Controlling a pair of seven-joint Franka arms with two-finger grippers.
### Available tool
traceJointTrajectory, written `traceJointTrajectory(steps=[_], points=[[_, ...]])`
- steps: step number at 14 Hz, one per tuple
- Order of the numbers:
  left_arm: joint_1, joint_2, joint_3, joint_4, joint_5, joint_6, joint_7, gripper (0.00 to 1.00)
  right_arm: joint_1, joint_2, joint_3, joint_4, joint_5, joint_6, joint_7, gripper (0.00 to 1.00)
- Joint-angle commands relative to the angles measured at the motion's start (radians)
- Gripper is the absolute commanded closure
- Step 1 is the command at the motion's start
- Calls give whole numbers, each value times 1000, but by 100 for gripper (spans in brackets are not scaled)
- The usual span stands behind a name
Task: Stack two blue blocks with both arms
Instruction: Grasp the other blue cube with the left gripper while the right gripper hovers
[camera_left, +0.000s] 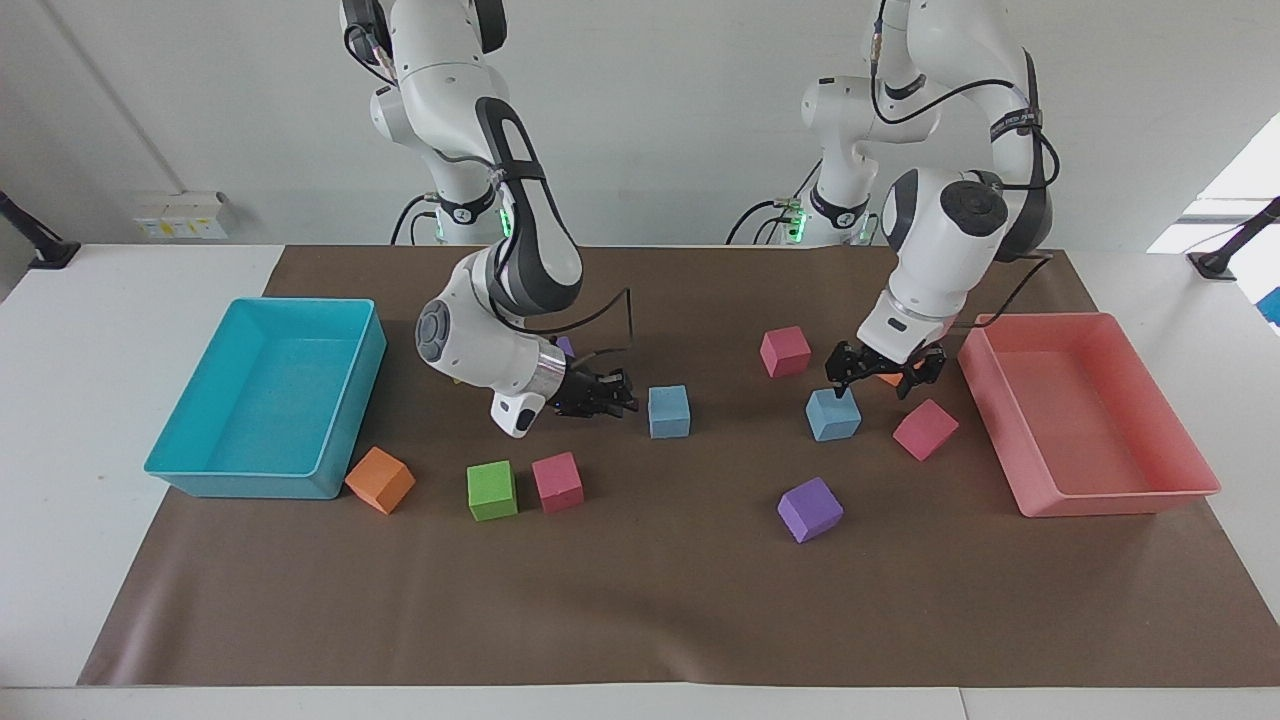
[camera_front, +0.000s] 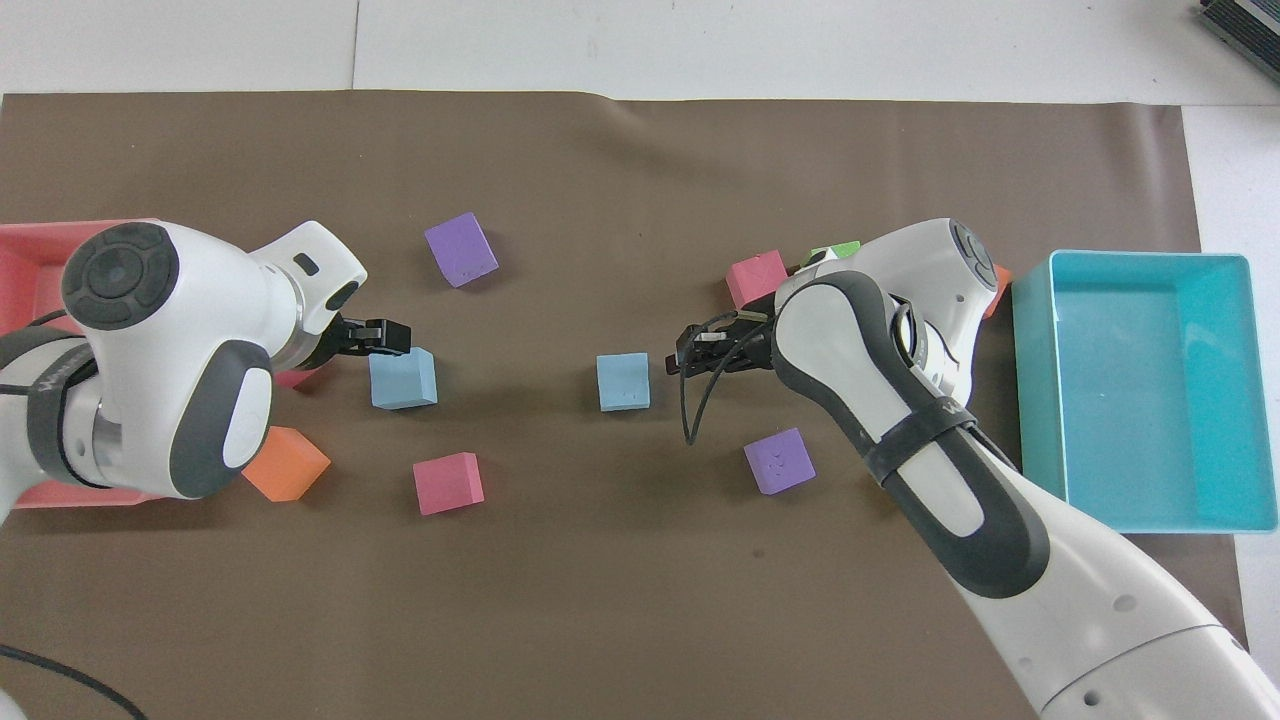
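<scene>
The 2 blue blocks (camera_left: 668, 411) (camera_left: 832, 414) are light sky-blue; the mat (camera_left: 640, 600) is plain brown on a white table (camera_left: 70, 420); one tray (camera_left: 270, 400) is turquoise, the other tray (camera_left: 1090, 420) salmon pink. Other cubes: 2 purple (camera_left: 810, 509) (camera_front: 779, 461), 3 pink (camera_left: 557, 482) (camera_left: 785, 351) (camera_left: 925, 429), 1 green (camera_left: 492, 490), 2 orange (camera_left: 380, 480) (camera_front: 286, 464); the arms (camera_left: 500, 300) (camera_left: 940, 260) are white with black grippers (camera_left: 598, 396) (camera_left: 884, 368).

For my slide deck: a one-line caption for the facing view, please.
Left gripper and right gripper each close in on a blue block on the brown mat.
</scene>
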Motion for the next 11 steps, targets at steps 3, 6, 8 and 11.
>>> traceJointTrajectory(steps=[3, 6, 8, 11], points=[[-49, 28, 17, -145, 2, 238, -50, 0, -3, -18, 5, -75, 98, 42, -101, 100], [-53, 37, 17, -151, 2, 240, -52, 0, -7, -15, 5, -103, 170, 48, -155, 100], [-54, 50, 16, -168, 2, 235, -50, 0, -15, -15, 3, -109, 173, 62, -178, 100], [-57, 43, 16, -182, 2, 237, -49, 0, -32, -6, 4, -108, 178, 65, -179, 100]])
